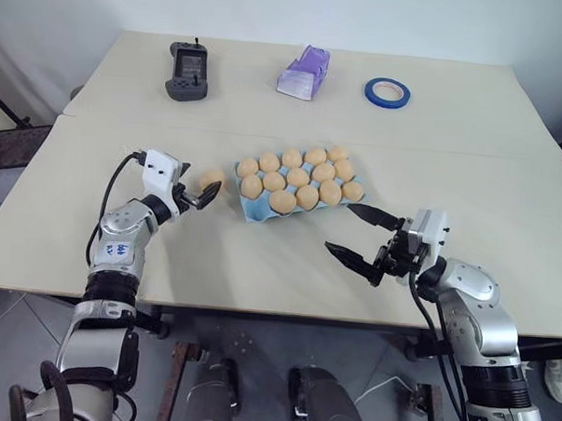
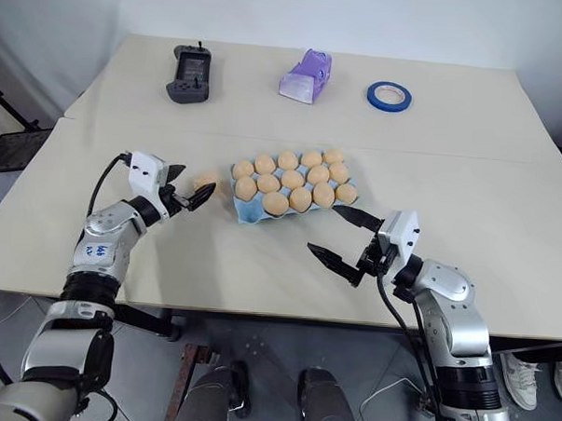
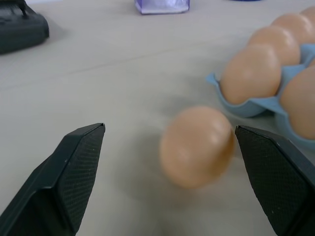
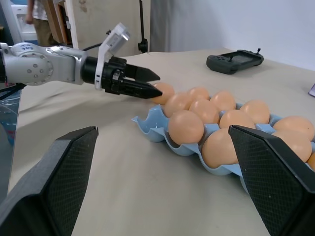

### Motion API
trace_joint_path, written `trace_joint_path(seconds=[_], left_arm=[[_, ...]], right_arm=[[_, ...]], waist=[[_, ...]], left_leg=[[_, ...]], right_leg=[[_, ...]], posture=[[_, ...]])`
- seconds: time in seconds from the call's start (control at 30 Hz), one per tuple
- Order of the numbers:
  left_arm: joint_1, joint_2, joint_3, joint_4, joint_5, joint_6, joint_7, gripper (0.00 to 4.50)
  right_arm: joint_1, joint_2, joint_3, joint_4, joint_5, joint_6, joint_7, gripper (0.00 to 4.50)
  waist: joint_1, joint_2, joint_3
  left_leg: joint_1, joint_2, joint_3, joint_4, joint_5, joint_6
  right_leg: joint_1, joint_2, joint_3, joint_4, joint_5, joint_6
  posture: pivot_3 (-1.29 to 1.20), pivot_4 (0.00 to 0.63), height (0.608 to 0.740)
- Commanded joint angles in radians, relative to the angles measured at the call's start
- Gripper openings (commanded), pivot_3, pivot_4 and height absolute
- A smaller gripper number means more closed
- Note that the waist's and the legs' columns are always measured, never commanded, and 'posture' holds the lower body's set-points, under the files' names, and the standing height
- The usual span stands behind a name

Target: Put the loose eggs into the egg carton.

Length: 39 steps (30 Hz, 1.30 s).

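The light blue egg carton (image 1: 254, 210) lies mid-table, nearly full of tan eggs, with one cup bare at its near left corner. One loose egg (image 1: 211, 178) rests on the table just left of the carton. My left gripper (image 1: 200, 182) is open and level, and the loose egg (image 3: 197, 146) lies between its fingers (image 3: 74, 172), not clamped. My right gripper (image 1: 339, 226) hovers open and holds nothing, just in front of the carton's near right side, pointing toward the carton (image 4: 152, 123).
At the back of the table lie a black handheld controller (image 1: 187, 72), a lilac plastic packet (image 1: 304, 73) and a blue tape ring (image 1: 387, 91). A seam crosses the tabletop behind the carton. The table's front edge runs close under both arms.
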<state>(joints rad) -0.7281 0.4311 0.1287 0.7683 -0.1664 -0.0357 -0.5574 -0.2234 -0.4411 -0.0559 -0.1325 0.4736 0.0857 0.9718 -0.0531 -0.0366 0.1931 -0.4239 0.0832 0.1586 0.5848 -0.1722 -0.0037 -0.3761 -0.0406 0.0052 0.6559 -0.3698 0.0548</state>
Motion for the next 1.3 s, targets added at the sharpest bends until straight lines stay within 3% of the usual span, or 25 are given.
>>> trace_joint_path(seconds=[0.03, 0.1, 0.37, 0.47, 0.6, 0.73, 0.87, 1.0, 1.2, 1.3], left_arm=[[-0.075, -0.011, -0.011, 0.127, 0.022, -0.074, -0.040, 4.50], [-0.112, -0.017, -0.013, 0.204, 0.035, -0.107, -0.043, 4.50], [-0.163, -0.020, 0.000, 0.333, 0.050, -0.173, -0.056, 2.01], [-0.145, -0.010, 0.002, 0.326, 0.050, -0.192, -0.068, 1.46], [-0.085, 0.006, 0.043, 0.219, 0.002, -0.245, -0.104, 1.42], [0.017, -0.002, 0.068, -0.048, -0.110, -0.204, -0.243, 1.42], [0.080, -0.002, 0.007, -0.258, -0.139, -0.108, -0.341, 1.42], [0.089, -0.022, -0.035, -0.320, -0.127, -0.057, -0.358, 1.42], [0.082, -0.050, -0.113, -0.263, -0.074, -0.063, -0.385, 1.42], [0.055, -0.069, -0.117, -0.209, -0.064, -0.068, -0.370, 2.41]], right_arm=[[-0.004, 0.008, -0.001, -0.037, 0.004, -0.021, -0.015, 4.45], [-0.008, 0.010, 0.000, -0.036, 0.004, -0.022, -0.021, 4.45], [0.004, 0.017, 0.004, -0.042, -0.001, -0.034, -0.037, 4.50], [0.023, 0.028, 0.009, -0.039, -0.005, -0.042, -0.044, 4.50], [0.003, 0.035, 0.019, -0.016, -0.012, -0.041, -0.043, 4.50], [0.001, 0.026, 0.017, -0.018, -0.010, -0.035, -0.038, 4.50], [0.018, 0.024, 0.015, -0.019, -0.014, -0.035, -0.041, 4.50], [0.028, 0.029, 0.019, -0.033, -0.016, -0.032, -0.051, 4.50], [0.028, 0.031, 0.022, -0.055, -0.017, -0.026, -0.075, 4.50], [0.022, 0.032, 0.020, -0.064, -0.016, -0.024, -0.091, 4.50]], waist=[[0.000, 0.000, 0.000], [0.001, 0.000, 0.000], [0.000, 0.000, 0.000], [0.000, 0.000, 0.000], [-0.005, 0.000, 0.000], [-0.002, 0.000, 0.000], [0.005, 0.000, 0.000], [0.006, 0.000, 0.000], [0.000, 0.000, 0.000], [-0.002, 0.000, 0.000]], left_leg=[[0.000, 0.000, 0.000, 0.000, -0.001, -0.002], [0.000, 0.000, 0.000, 0.002, -0.002, -0.002], [0.000, 0.000, 0.000, 0.003, -0.002, -0.001], [0.000, 0.000, 0.000, 0.004, -0.002, -0.001], [0.000, 0.000, 0.001, 0.004, -0.002, -0.001], [0.000, 0.001, 0.000, 0.004, -0.002, -0.002], [0.000, 0.000, 0.000, 0.005, -0.001, -0.002], [0.000, 0.000, 0.000, 0.007, -0.002, -0.001], [0.000, 0.000, 0.000, 0.007, -0.002, -0.001], [0.000, 0.000, 0.000, 0.006, -0.002, 0.000]], right_leg=[[0.000, 0.000, 0.000, 0.000, 0.000, 0.000], [0.000, -0.001, 0.000, 0.001, 0.000, 0.000], [0.000, -0.001, 0.000, 0.002, 0.001, 0.001], [0.000, -0.001, 0.000, 0.003, 0.001, 0.001], [0.000, -0.001, 0.000, 0.004, 0.001, 0.001], [0.000, 0.000, 0.000, 0.005, 0.001, 0.001], [0.001, 0.000, 0.000, 0.004, 0.001, 0.001], [0.001, -0.001, 0.000, 0.005, 0.001, 0.002], [0.001, -0.001, 0.001, 0.005, 0.002, 0.002], [0.001, -0.001, 0.000, 0.005, 0.001, 0.002]], posture=[[0.00, 0.150, 0.740], [0.00, 0.150, 0.740], [0.00, 0.150, 0.740], [0.00, 0.150, 0.740], [0.00, 0.150, 0.740], [0.00, 0.150, 0.740], [0.00, 0.150, 0.740], [0.00, 0.150, 0.740], [0.00, 0.150, 0.740], [0.00, 0.150, 0.740]])
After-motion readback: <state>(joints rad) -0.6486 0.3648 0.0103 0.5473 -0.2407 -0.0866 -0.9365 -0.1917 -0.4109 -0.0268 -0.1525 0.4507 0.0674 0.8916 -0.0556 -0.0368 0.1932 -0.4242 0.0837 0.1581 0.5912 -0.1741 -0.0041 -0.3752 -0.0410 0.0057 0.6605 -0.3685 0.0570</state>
